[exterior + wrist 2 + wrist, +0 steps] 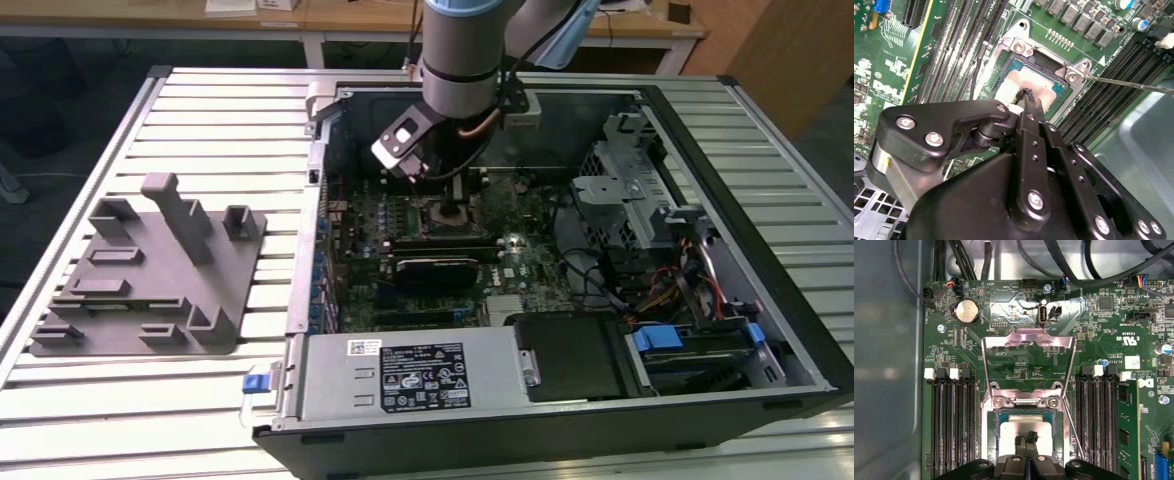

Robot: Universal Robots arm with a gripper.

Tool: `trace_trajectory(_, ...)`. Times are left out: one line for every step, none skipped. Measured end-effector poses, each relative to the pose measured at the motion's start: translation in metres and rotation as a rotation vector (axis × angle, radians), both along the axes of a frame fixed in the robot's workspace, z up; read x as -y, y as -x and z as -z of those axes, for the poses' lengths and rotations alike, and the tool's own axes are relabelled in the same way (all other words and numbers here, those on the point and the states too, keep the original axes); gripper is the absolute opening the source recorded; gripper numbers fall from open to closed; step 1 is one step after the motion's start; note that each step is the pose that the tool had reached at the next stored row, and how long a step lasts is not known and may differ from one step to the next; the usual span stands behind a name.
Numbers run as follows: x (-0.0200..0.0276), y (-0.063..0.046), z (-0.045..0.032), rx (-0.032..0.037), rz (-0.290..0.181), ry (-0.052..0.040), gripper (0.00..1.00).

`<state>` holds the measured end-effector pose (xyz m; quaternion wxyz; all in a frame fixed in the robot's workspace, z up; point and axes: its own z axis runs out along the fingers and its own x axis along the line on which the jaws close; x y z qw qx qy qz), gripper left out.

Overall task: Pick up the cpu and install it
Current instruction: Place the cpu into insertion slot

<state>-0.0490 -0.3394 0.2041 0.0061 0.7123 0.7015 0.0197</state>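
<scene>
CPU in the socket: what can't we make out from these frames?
- First wrist view: the gripper covers one edge of the cpu; seating unclear.
- Second wrist view: the gripper's body hides much of the cpu.
- Exterior view: the arm hides where gripper meets cpu.

The CPU socket (988, 430) lies open from above, with its load plate (1026, 341) swung back and its retention lever (1134, 84) jutting sideways. Low memory slots (951, 425) flank it, and an installed memory module (1126, 430) stands taller nearby. The gripper (1027, 439) occupies the space over the cpu (1009, 432).
</scene>
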Motion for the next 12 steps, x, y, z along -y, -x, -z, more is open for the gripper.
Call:
trace_trajectory(0.0,0.0,0.0007,0.0,0.0,0.0,0.11)
trace_trajectory(0.0,0.0,0.0015,0.0,0.0,0.0,0.11)
trace_trajectory(0.0,0.0,0.002,0.0,0.0,0.0,0.11)
trace_trajectory(0.0,0.0,0.0026,0.0,0.0,0.0,0.11)
trace_trajectory(0.0,0.0,0.0032,0.0,0.0,0.0,0.11)
trace_trajectory(0.0,0.0,0.004,0.0,0.0,0.0,0.11)
trace_trajectory(0.0,0.0,0.0046,0.0,0.0,0.0,0.11)
trace_trajectory(0.0,0.0,0.0047,-0.0001,0.0,0.0002,0.11)
trace_trajectory(0.0001,0.0,0.0047,-0.0002,0.0,0.0003,0.11)
trace_trajectory(0.0,0.0,0.0048,-0.0002,0.0,0.0003,0.11)
trace_trajectory(0.0,0.0,0.0052,-0.0001,0.0,0.0001,0.11)
trace_trajectory(0.0001,0.0001,0.0056,-0.0003,0.0,0.0004,0.11)
